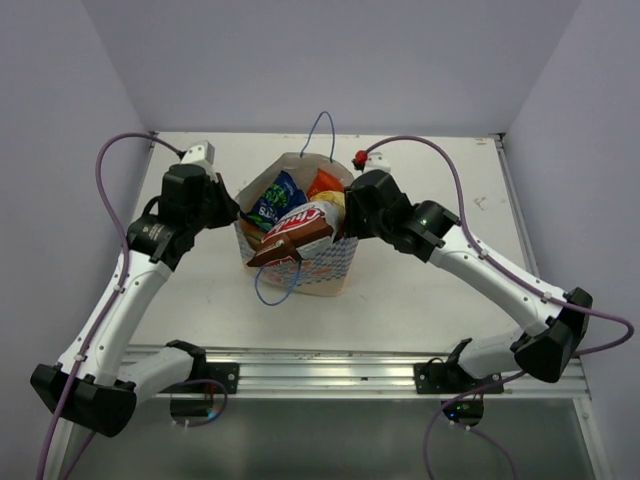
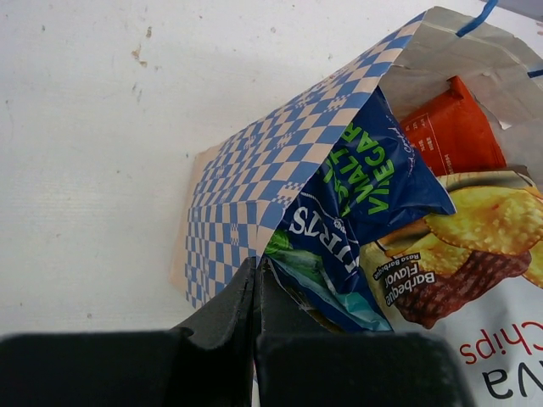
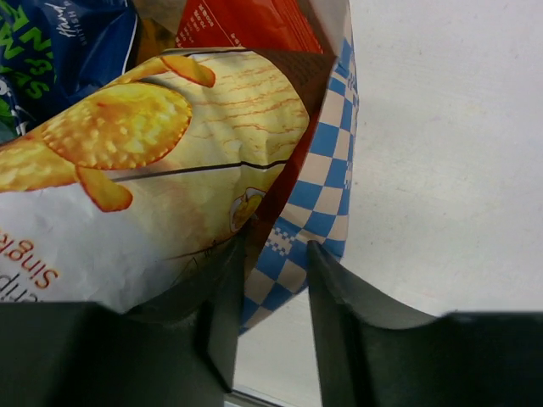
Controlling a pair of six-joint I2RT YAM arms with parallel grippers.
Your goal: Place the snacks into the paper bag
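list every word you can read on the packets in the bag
"MALT", partly "VINEGAR": dark blue packet
"Barbeque Flavor", "Chips": chip bag
orange packet: print too small to read
paper bag: no words visible

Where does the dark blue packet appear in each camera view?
Top external: the dark blue packet sits just left of centre, in the mouth of the paper bag.
Left wrist: the packet is right of centre.
Right wrist: the packet fills the top-left corner.
Shared landmark: the orange packet beside it.
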